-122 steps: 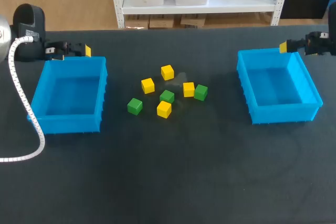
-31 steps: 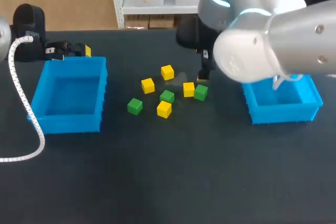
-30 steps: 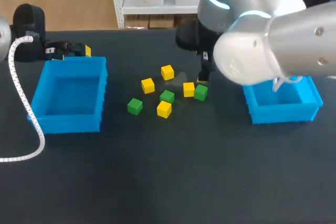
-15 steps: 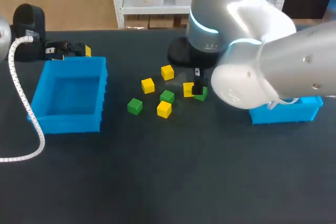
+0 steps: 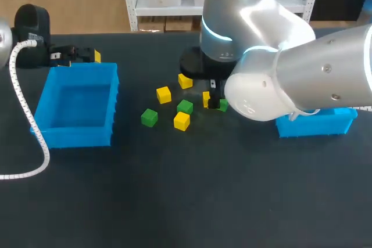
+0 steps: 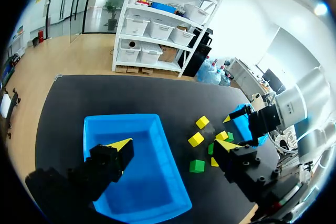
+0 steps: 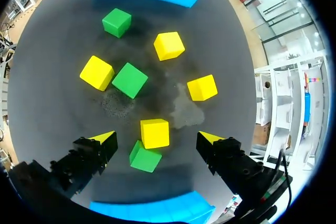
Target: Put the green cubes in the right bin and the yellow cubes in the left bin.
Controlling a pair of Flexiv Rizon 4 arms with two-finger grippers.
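Several yellow and green cubes lie mid-table. My right gripper (image 5: 215, 100) hangs open just above a yellow cube (image 7: 155, 132) and a green cube (image 7: 145, 157), which both show between its fingers, untouched. Ahead of it lie a green cube (image 7: 129, 80), yellow cubes (image 7: 96, 72) (image 7: 168, 45) (image 7: 202, 87) and a far green cube (image 7: 116, 22). The head view shows the same green cube (image 5: 185, 107) and the outlying green cube (image 5: 149, 117). My left gripper (image 5: 87, 56) stands open and empty behind the left bin (image 5: 43, 105), looking over that bin (image 6: 157, 129).
My right arm's bulk (image 5: 273, 79) covers most of the right bin (image 5: 325, 125) and the table's middle right. A white cable (image 5: 23, 114) runs down past the left bin's outer side. The near half of the table is bare dark surface.
My right arm has swung left from beside the right bin and lowered its open gripper over the yellow and green cube pair. The left arm and all cubes have stayed put.
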